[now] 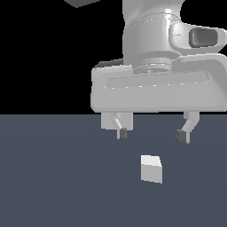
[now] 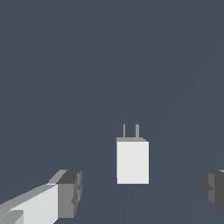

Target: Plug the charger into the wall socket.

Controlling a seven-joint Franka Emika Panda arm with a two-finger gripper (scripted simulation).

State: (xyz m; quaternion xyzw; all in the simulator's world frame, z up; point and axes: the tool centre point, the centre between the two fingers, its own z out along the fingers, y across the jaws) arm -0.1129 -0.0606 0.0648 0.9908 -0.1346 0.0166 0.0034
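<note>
Below the jaws, which stand spread wide and hold nothing, the charger [image 1: 151, 169] rests on the dark surface [image 1: 53, 177], clear of both fingertips [image 1: 122, 132] and roughly midway between them. In the wrist view its two thin prongs [image 2: 131, 131] point away from the jaws, along its longer side.

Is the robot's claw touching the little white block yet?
Apart. In the exterior view the open gripper hangs above the charger with dark floor showing between them. The wrist view agrees: the block sits between the fingertips, clear of both.
</note>
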